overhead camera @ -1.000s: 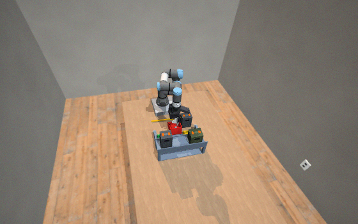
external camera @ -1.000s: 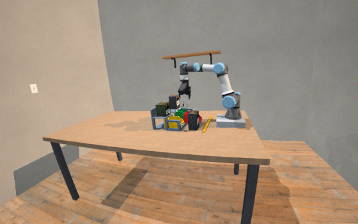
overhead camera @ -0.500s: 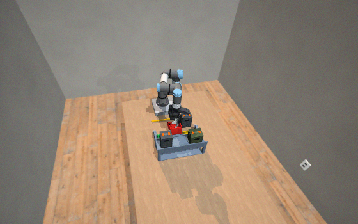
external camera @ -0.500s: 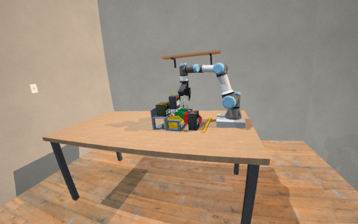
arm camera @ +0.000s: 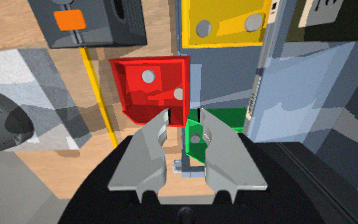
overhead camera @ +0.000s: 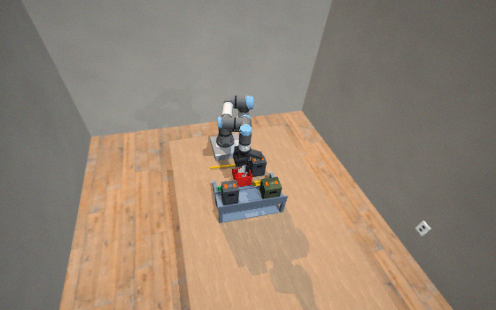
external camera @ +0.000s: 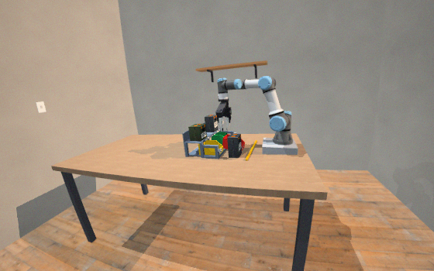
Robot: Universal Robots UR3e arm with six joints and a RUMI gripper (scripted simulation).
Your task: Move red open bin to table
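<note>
The red open bin (overhead camera: 243, 180) (arm camera: 160, 102) sits at the robot-side edge of the blue-grey shelf (overhead camera: 249, 195) (arm camera: 220, 75), its open top facing up. Two grey round parts (arm camera: 148, 76) (arm camera: 179, 93) lie in it. In the exterior view it is partly hidden behind a dark box. My gripper (overhead camera: 243, 170) (external camera: 225, 129) (arm camera: 183, 109) is partly open and empty. It points down above the bin's edge; in the wrist view its fingertips stand on either side of the bin's shelf-side wall, near a corner beside the green bin. The exact height is hard to tell.
A green bin (arm camera: 195, 150) and a yellow bin (external camera: 209, 150) (arm camera: 225, 37) flank it on the shelf. One dark box (overhead camera: 258, 167) (external camera: 235, 147) (arm camera: 120, 30) stands on the table. Another dark box (overhead camera: 230, 195) and an olive box (overhead camera: 272, 189) stand on top. A yellow bar (overhead camera: 218, 166) (external camera: 252, 150) lies robot-side.
</note>
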